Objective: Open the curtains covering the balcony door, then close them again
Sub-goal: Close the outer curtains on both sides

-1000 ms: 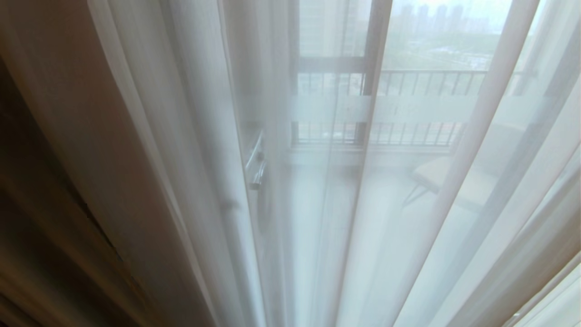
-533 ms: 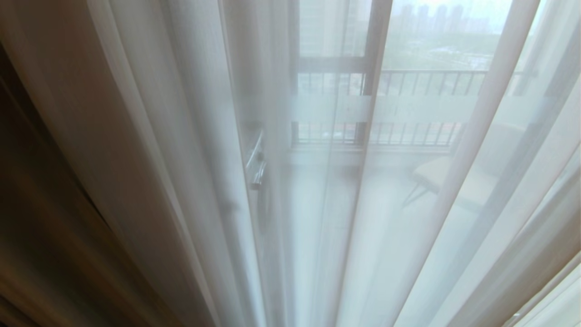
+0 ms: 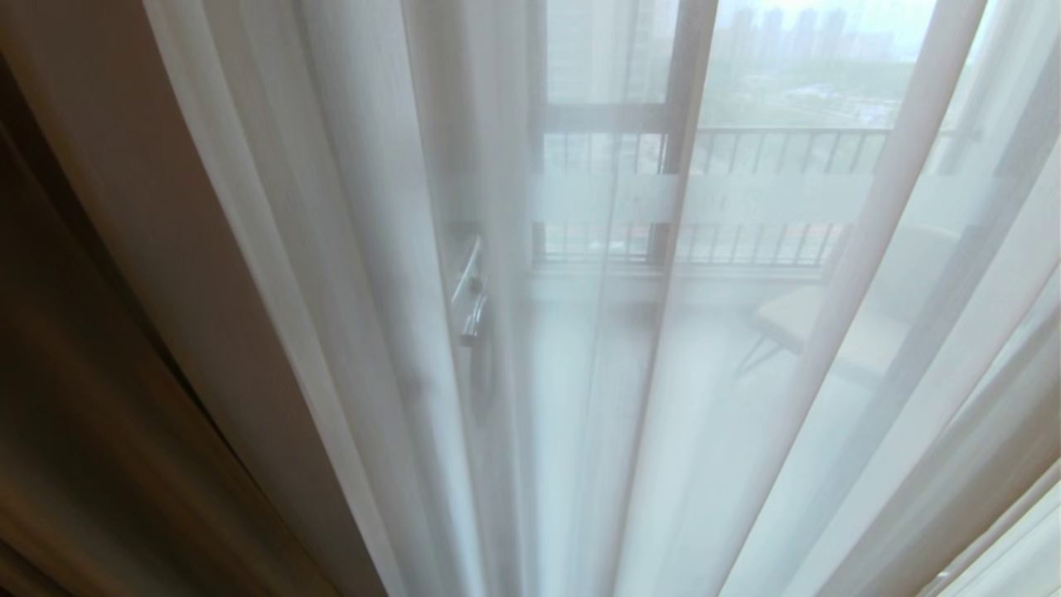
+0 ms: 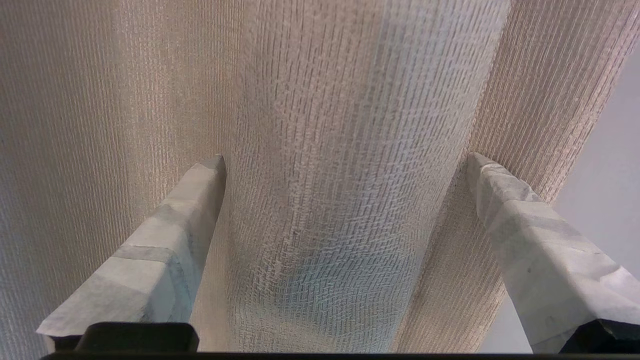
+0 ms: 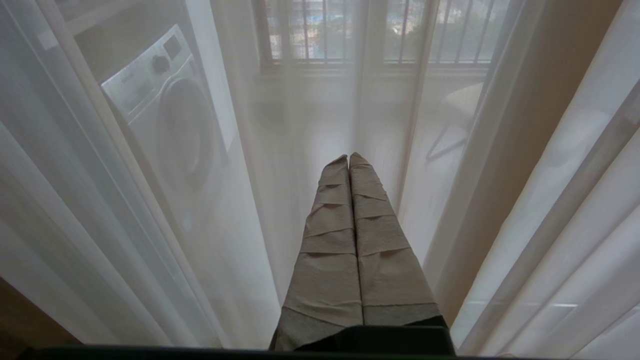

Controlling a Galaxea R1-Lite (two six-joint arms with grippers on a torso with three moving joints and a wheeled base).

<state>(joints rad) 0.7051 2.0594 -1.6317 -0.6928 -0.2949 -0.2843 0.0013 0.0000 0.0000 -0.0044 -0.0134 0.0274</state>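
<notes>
Your left gripper (image 4: 345, 165) has its two taped fingers (image 4: 165, 240) spread as wide as they go, and a rounded fold of the cream-beige drape (image 4: 350, 150) bulges up between them. The fabric sits in the gap but neither finger is pinching it, so nothing is held. Off past one finger there's a strip of plain pale wall (image 4: 605, 200). You won't spot this gripper from the head camera at all.

Your right gripper (image 5: 348, 159) is the opposite: fingers (image 5: 330, 235) pressed flat together with nothing between them, pointing at the white sheer layer (image 5: 310, 125). It hangs just in front of the sheer; whether the tips actually brush it is hard to say from this angle, honestly.

Moving outward, through the sheer in the right wrist view you can make out a washing machine (image 5: 165, 125) on one side and a chair (image 5: 462, 107) on the other, with railing bars (image 5: 350, 30) beyond.

From the head camera the sheer (image 3: 746, 373) covers basically the whole view in long folds, and the heavy drape (image 3: 108, 348) is bunched at the far left. Behind the sheer is the balcony door (image 3: 688, 99) with its dark frame, a frosted band (image 3: 663, 199) across the glass and the handle (image 3: 470, 290) left of centre. So the sheer hangs across the door, while the thick drape only covers the left edge.
</notes>
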